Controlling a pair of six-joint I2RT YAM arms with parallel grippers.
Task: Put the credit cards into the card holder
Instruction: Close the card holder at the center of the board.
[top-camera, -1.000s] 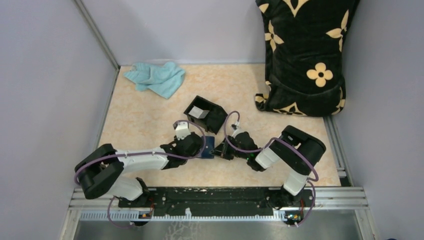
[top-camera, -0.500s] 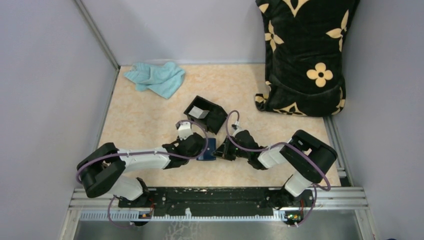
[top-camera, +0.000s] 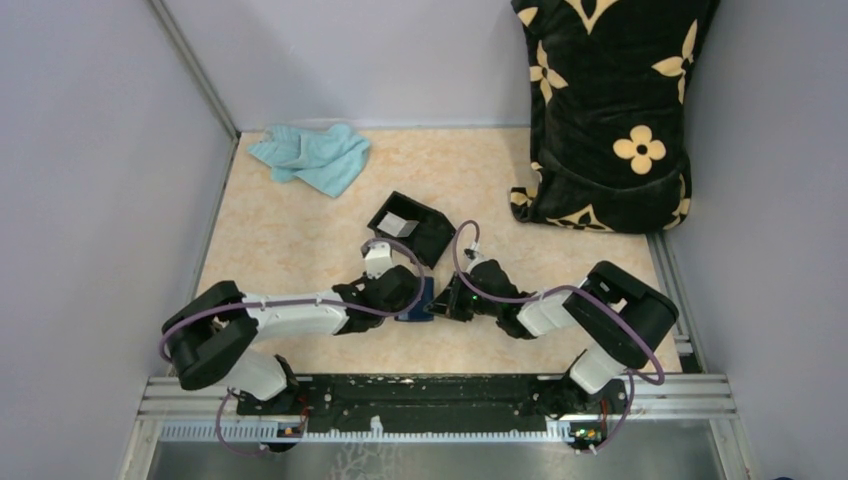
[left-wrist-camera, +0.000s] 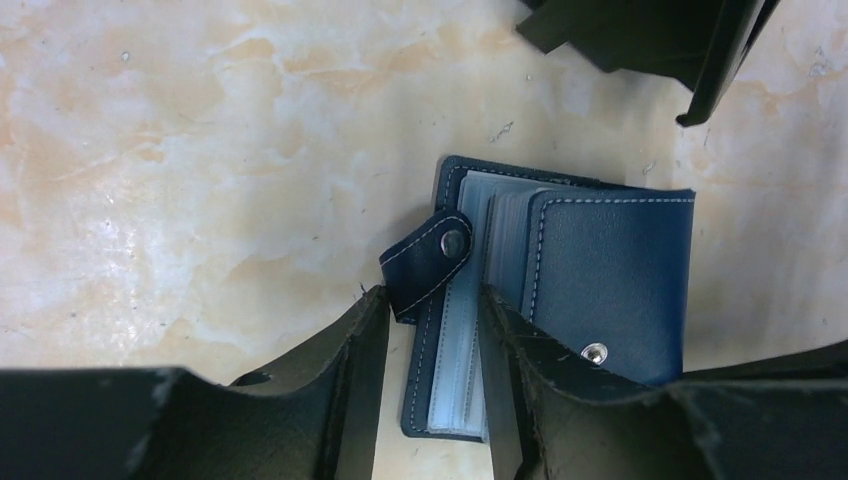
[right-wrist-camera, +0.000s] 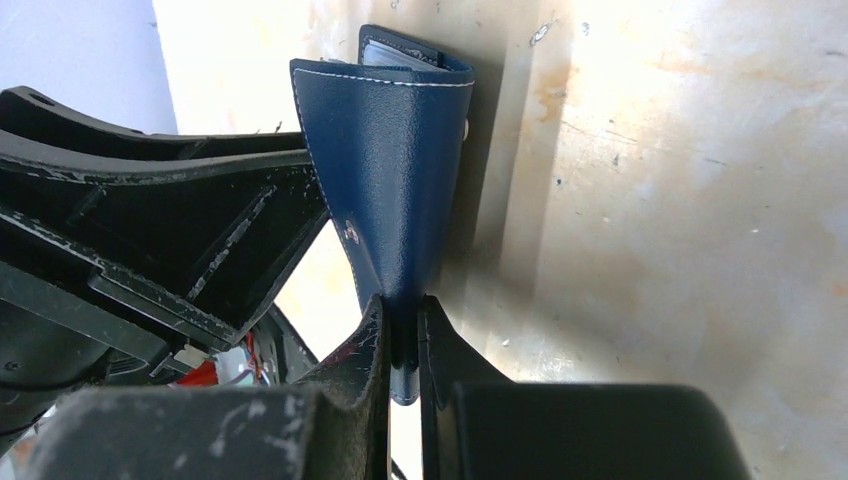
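left arm (top-camera: 290, 318): white tubular links, black joint housings | right arm (top-camera: 545, 312): same | thin purple cables (top-camera: 455, 250): run along both | matte-black pincer fingers (left-wrist-camera: 340, 400): edges scuffed pale

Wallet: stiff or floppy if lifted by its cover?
Probably floppy: the wallet curves away from where the right gripper pinches its cover. Its clear sleeves look loose, so they'd likely fan open. Seems light, being thin.

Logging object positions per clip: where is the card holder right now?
Top view: the card holder sits mid-table, just nearer than the black box, between the left gripper and the right gripper, which pinches its cover.
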